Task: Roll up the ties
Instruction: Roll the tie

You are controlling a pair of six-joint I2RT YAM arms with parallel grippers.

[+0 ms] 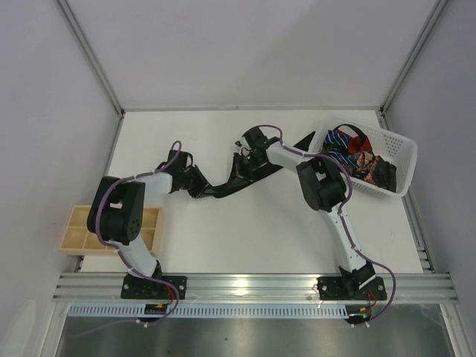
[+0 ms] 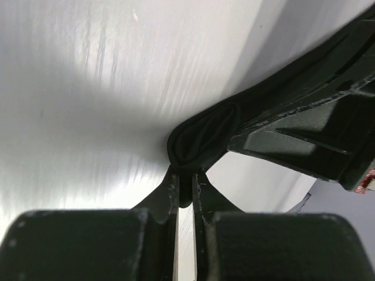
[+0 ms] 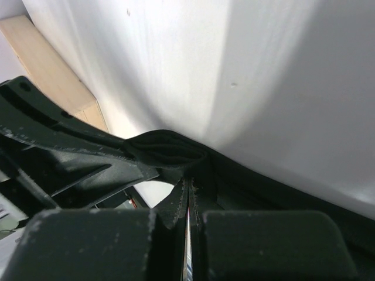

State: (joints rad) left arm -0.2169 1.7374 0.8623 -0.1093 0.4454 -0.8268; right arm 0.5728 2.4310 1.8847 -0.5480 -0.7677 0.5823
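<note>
A plain black tie [image 1: 223, 189] lies slantwise across the middle of the table, its pointed end [image 1: 303, 140] near the basket. Its other end is wound into a small roll, seen in the left wrist view [image 2: 202, 134] and the right wrist view [image 3: 167, 149]. My left gripper [image 1: 199, 186] [image 2: 185, 178] is shut on the fabric at the roll. My right gripper [image 1: 236, 175] [image 3: 188, 187] is shut on the tie right beside the roll, facing the left one. More ties [image 1: 357, 156], striped blue-white, red and patterned, lie bunched in the basket.
A white lattice basket [image 1: 405, 160] stands at the back right. A wooden compartment tray [image 1: 78, 230] hangs over the table's left edge and shows in the right wrist view [image 3: 47, 70]. Purple cables run along both arms.
</note>
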